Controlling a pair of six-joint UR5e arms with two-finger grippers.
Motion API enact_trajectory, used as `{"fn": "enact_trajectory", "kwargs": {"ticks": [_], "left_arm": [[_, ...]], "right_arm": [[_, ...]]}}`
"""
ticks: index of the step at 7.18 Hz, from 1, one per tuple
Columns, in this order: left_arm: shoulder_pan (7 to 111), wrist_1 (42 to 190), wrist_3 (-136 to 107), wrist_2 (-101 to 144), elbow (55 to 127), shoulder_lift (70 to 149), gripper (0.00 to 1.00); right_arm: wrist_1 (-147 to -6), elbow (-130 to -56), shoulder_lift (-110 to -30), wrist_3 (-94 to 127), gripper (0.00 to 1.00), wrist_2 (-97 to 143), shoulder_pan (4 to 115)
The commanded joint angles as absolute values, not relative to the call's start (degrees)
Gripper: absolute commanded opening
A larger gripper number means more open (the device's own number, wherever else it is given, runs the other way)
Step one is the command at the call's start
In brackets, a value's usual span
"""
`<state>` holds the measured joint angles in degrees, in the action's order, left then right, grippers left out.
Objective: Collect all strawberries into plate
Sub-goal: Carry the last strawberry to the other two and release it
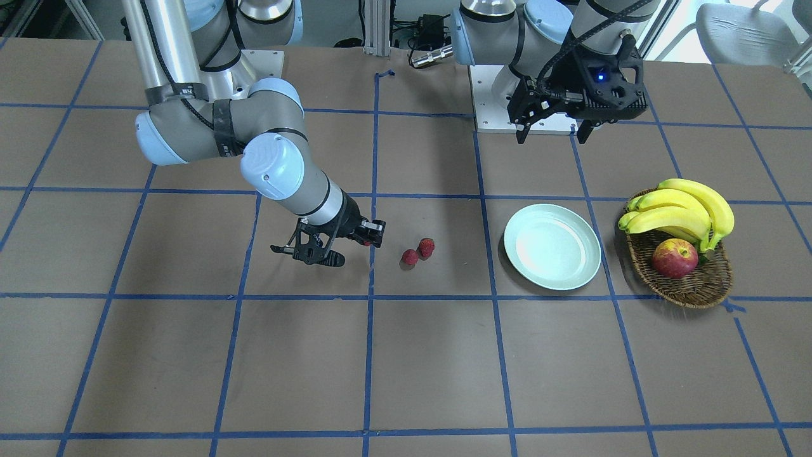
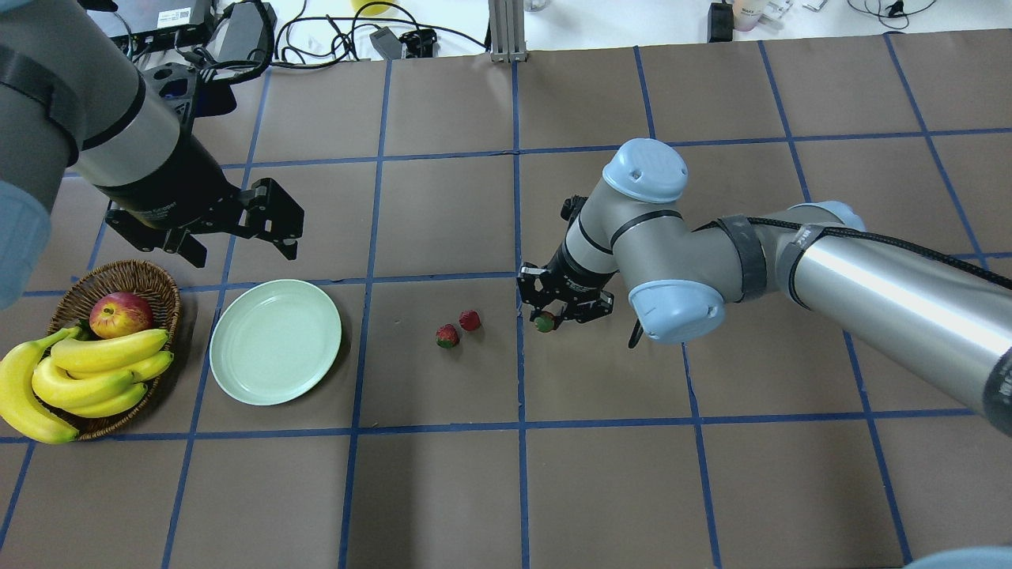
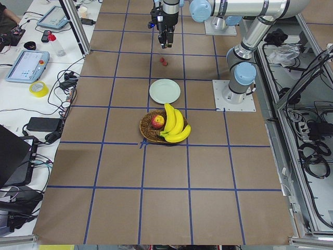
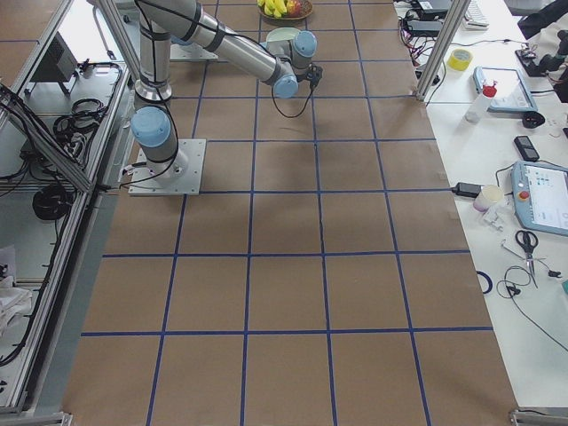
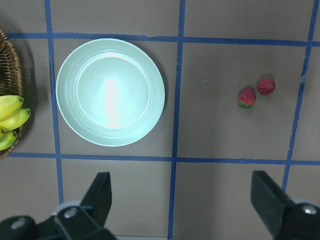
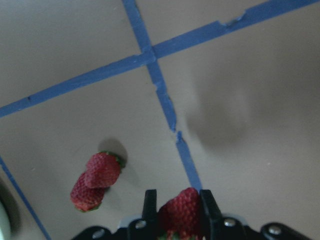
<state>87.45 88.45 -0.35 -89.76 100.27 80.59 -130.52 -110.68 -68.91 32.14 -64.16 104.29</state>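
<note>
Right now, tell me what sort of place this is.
Most likely a robotics lab: left arm and right arm bolted to a table gridded in blue tape, teach pendants and cables on the side bench.

Front cam faces the robot, steep down on the worktop. Overhead: behind the robot, looking forward and down. Side cams: high, far, one per worktop end. Left wrist cam: straight down, shares plate and two strawberries with front and overhead. Right wrist cam: very close, third strawberry at its lower edge.
</note>
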Motion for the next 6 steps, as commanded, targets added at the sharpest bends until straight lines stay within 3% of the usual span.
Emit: {"fn": "enact_trajectory", "kwargs": {"ticks": [1, 2, 3, 4, 5, 6], "left_arm": [[87.5, 88.2, -0.4, -89.9, 100.3, 80.6, 1.0], [87.5, 88.2, -0.4, -89.9, 100.4, 80.6, 1.0], [87.5, 88.1, -0.4, -90.1, 100.4, 80.6, 1.0], [87.5, 88.1, -0.4, -90.1, 100.5, 80.6, 1.0], [87.5, 88.1, -0.4, -90.1, 100.6, 80.6, 1.0], [87.5, 88.1, -0.4, -90.1, 100.6, 80.6, 1.0]], "right_arm": [[-131.1, -107.8, -64.2, 34.5, 0.02, -62.9, 108.1], [-131.1, -107.8, -63.0, 34.6, 0.06, -62.5, 108.6], [-131.1, -107.7, -62.8, 34.6, 0.19, -62.8, 109.2], [-131.1, -107.7, -62.8, 34.6, 0.54, -63.2, 109.3], [-131.1, -107.6, -63.1, 34.5, 0.95, -63.5, 109.3], [-131.1, -107.5, -63.5, 34.5, 1.0, -63.6, 109.3]]}}
